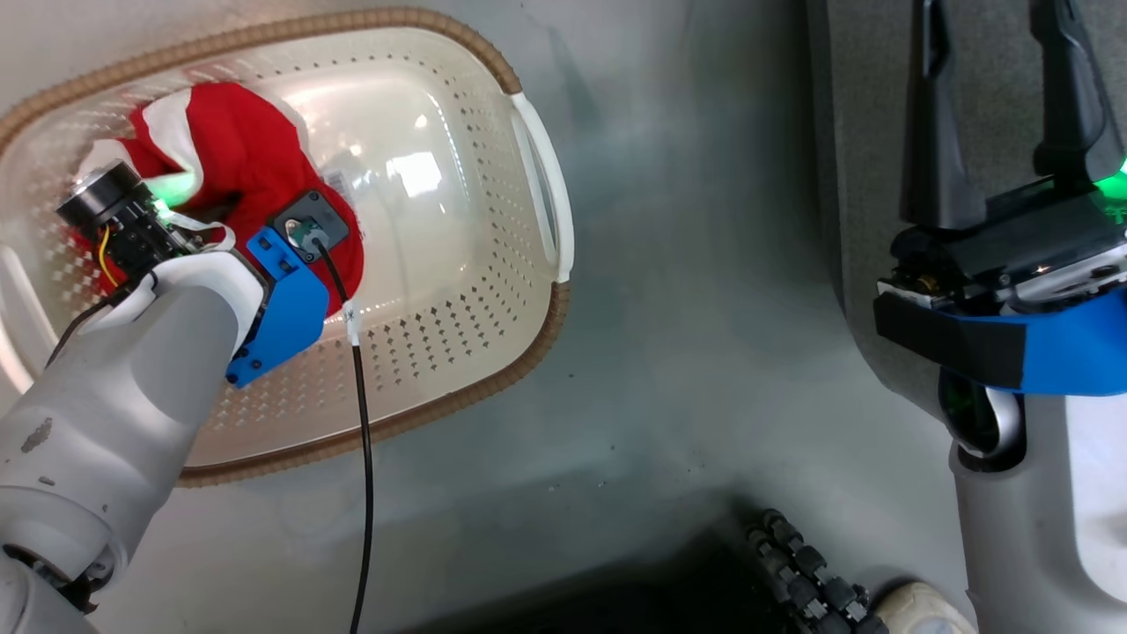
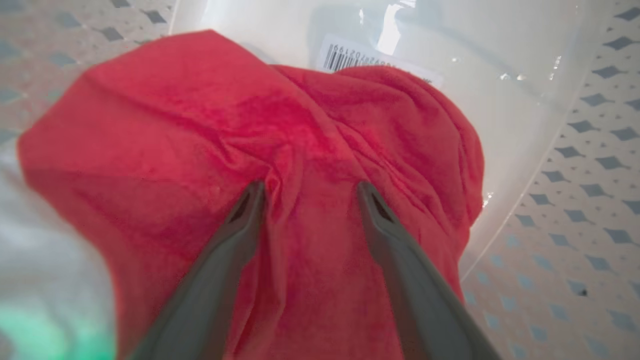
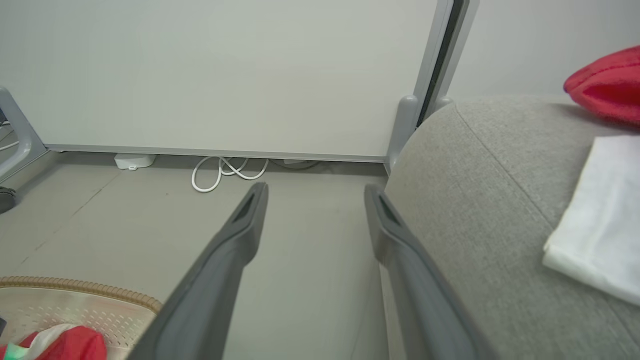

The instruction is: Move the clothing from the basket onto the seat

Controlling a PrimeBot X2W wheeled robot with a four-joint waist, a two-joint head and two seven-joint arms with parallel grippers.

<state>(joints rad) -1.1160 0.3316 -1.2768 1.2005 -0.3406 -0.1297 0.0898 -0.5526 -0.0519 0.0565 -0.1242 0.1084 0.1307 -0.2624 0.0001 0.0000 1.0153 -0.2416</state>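
Reaching L gripper down into basket, spreading fingers wide & straddling a raised fold of red clothing; tips resting on or pressing into fabric, clamping nothing yet. Aiming at bunched ridge, prob. for sth thick to pinch vs. slipping off flat cloth. Finding clothing heaped at basket's left end in head view, white panel showing; seeing bare basket bottom beyond heap w/ barcode label peeking out behind. Noting basket sitting on grey floor, near seat but apart from it. Holding R gripper raised by seat edge, fingers parted, carrying nothing; parking there likely for staying out of L arm's way while being close to drop spot. Spotting on seat via R wrist cam: red piece at far side, folded white cloth nearer. Judging step as pre-grasp on the one heap visible in basket: needing to close on fold next, lift clear of rim, swing over to seat. Watching for: catching too thin a layer, cloth snagging on rim, basket dragging along.
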